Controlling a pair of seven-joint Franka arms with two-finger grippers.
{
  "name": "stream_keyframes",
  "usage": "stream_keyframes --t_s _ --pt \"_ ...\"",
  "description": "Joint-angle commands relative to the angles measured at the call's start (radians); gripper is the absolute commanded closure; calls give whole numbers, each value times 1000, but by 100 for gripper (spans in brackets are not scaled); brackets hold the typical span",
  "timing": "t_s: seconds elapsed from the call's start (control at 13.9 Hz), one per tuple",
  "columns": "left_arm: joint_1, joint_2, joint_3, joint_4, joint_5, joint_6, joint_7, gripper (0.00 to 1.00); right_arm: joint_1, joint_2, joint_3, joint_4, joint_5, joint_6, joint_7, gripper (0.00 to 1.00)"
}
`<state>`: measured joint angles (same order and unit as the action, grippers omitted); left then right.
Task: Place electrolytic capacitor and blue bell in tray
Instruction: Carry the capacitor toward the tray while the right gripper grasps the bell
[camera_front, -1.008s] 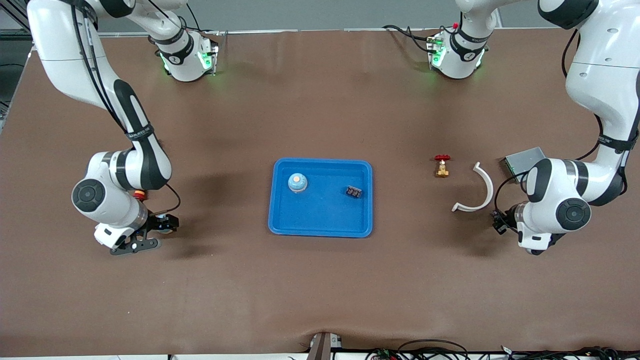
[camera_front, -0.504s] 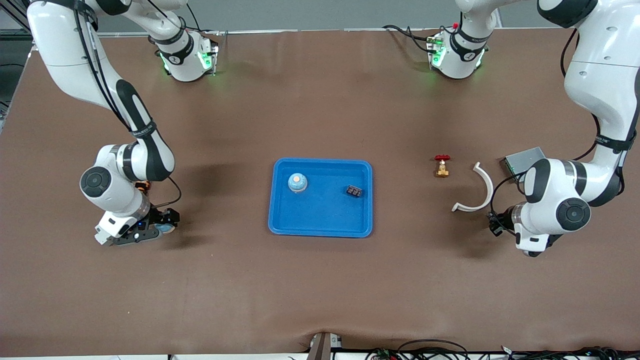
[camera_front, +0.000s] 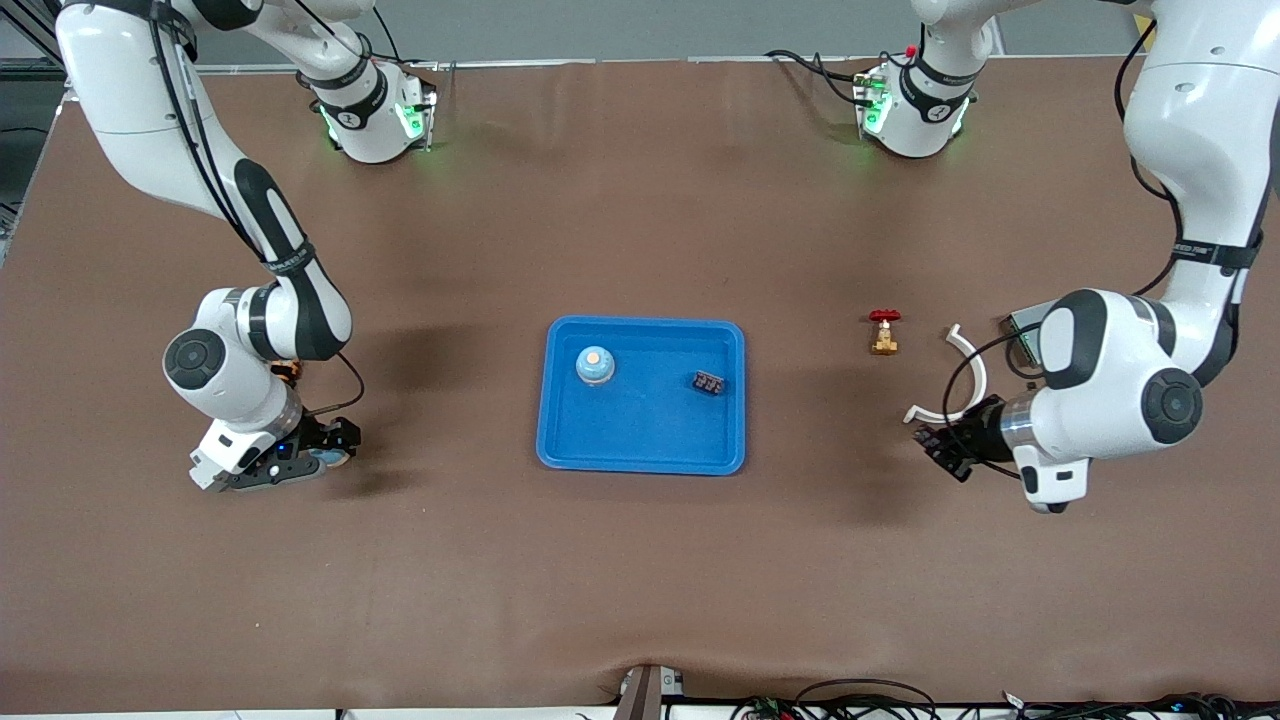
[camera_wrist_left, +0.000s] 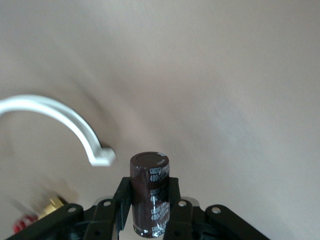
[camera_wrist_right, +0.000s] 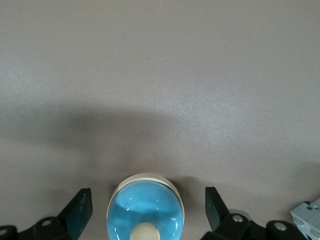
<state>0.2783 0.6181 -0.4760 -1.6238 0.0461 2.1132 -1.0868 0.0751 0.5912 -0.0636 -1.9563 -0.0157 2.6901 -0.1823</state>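
Observation:
The bright-blue tray (camera_front: 640, 455) lies mid-table. In it stand a blue bell with a cream button (camera_front: 594, 365) and a small black part (camera_front: 709, 382). My right gripper (camera_front: 316, 456) is down at the table toward the right arm's end. It is open, with its jaws on either side of a second blue bell (camera_front: 327, 459) and apart from it. The right wrist view shows that bell (camera_wrist_right: 145, 215) between the open gripper (camera_wrist_right: 148, 200). My left gripper (camera_front: 938, 444) is shut on a dark brown electrolytic capacitor (camera_wrist_left: 149, 175), held above the table beside the white arc.
A white curved piece (camera_front: 970, 365) lies toward the left arm's end, and also shows in the left wrist view (camera_wrist_left: 65, 120). A brass valve with a red handle (camera_front: 883, 333) stands between it and the tray. A grey metal box (camera_front: 1022, 325) is partly hidden by the left arm.
My left gripper has swung toward the tray with the capacitor in it. My right gripper came down around the bell on the table and has since held still.

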Motion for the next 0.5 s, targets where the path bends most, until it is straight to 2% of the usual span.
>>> stream_keyframes --t_s 0.0,0.14,0.43 --pt "-72 -1 -18 27 -29 -1 -169 100 -20 -7 18 -35 -4 34 -12 0" --pt "-138 8 -19 56 -35 42 -351 100 -23 -4 16 -36 -4 36 -19 0" --pt "-264 38 -16 74 -34 140 -542 100 -29 7 16 -35 -6 37 -29 0"
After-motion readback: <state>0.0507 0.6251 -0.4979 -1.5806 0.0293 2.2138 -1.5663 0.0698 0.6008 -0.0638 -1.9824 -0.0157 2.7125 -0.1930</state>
